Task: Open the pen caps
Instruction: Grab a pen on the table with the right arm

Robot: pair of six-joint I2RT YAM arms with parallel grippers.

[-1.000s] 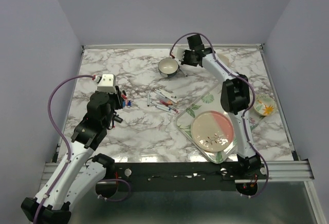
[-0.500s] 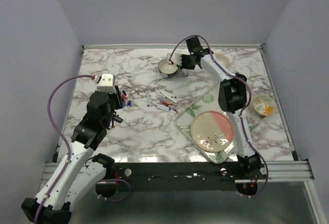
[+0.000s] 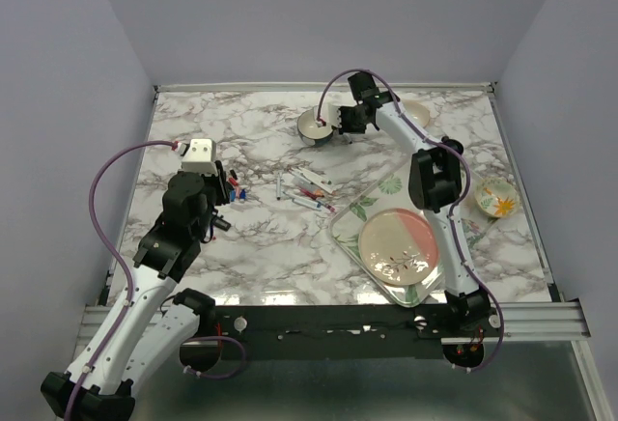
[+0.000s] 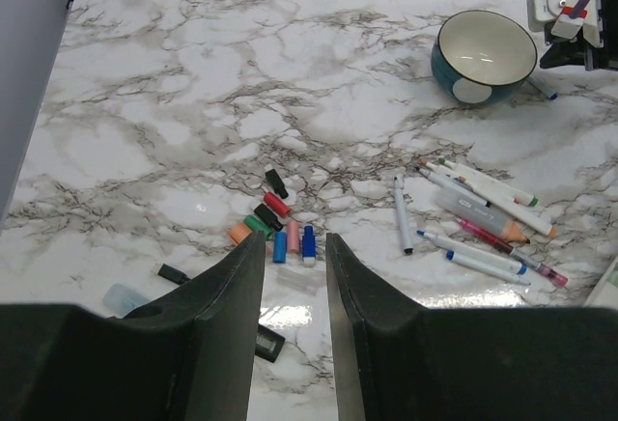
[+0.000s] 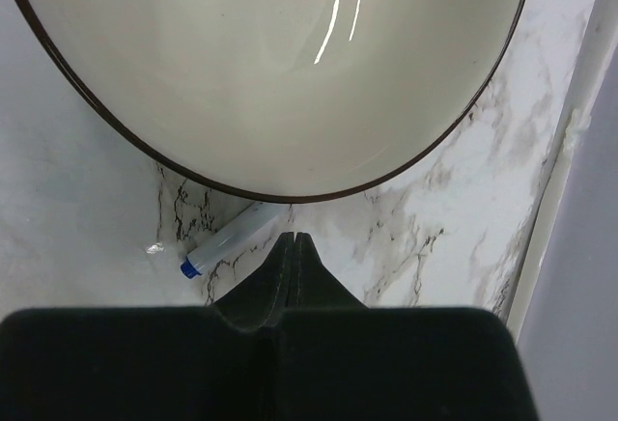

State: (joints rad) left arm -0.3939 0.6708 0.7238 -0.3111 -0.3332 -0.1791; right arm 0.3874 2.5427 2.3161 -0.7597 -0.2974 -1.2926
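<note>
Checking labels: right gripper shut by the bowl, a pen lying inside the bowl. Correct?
No: the pen lies on the table beside the bowl, not inside it; see the right wrist view. The right gripper is shut next to it.

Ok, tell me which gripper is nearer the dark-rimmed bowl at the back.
Right. The right gripper, shut, has its tips just outside the rim of the bowl. The left gripper is far off to the left, by the loose pen caps.

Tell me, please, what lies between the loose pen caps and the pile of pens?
One lone white pen lies between the pen caps and the pile of pens, clearest in the left wrist view.
</note>
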